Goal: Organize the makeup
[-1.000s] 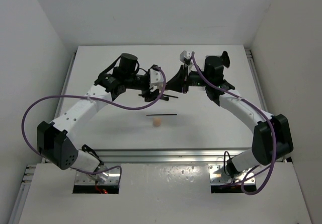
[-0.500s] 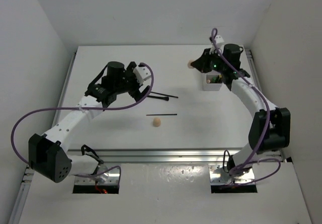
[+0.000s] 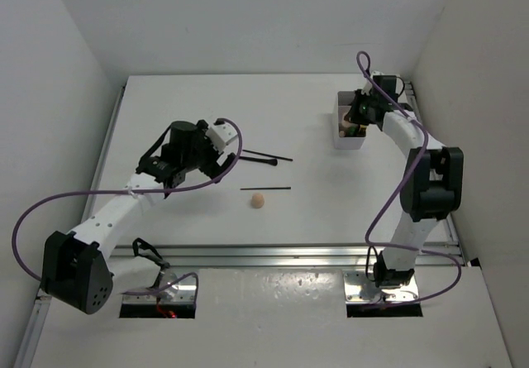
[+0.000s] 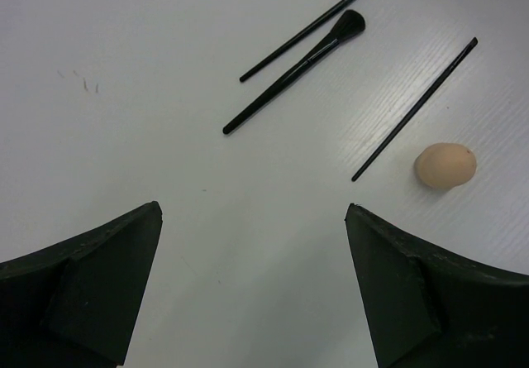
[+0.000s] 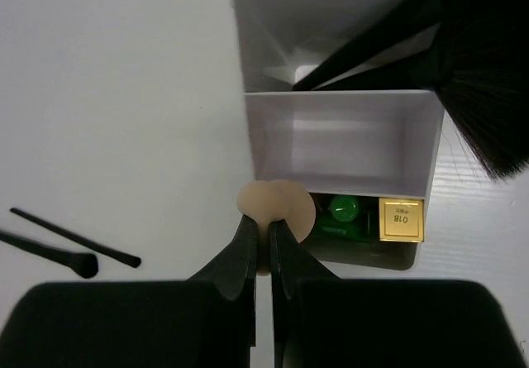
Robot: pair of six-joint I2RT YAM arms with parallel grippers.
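Observation:
My right gripper [image 5: 264, 223] is shut on a peach egg-shaped sponge [image 5: 277, 205] and holds it over the near left edge of the white three-compartment box [image 5: 258, 136], at the table's right [image 3: 350, 145]. The near compartment holds green tubes [image 5: 343, 211] and a gold-ended lipstick [image 5: 401, 219]. A fluffy black brush [image 5: 479, 78] leans in the far compartment. My left gripper [image 4: 254, 211] is open and empty above bare table [image 3: 219, 160]. Ahead of it lie a black brush [image 4: 293, 62], two thin black pencils [image 4: 314, 27] [image 4: 413, 112] and a second peach sponge [image 4: 445, 165].
The loose brush [image 3: 266, 161], pencil [image 3: 264, 188] and sponge [image 3: 258, 200] lie mid-table between the arms. White walls close in the table at the back and both sides. A metal rail [image 3: 281, 256] runs along the near edge.
My right gripper has carried the peach sponge from mid-table to the right, over the box. My left gripper has drawn back to the left, away from the brush and pencils.

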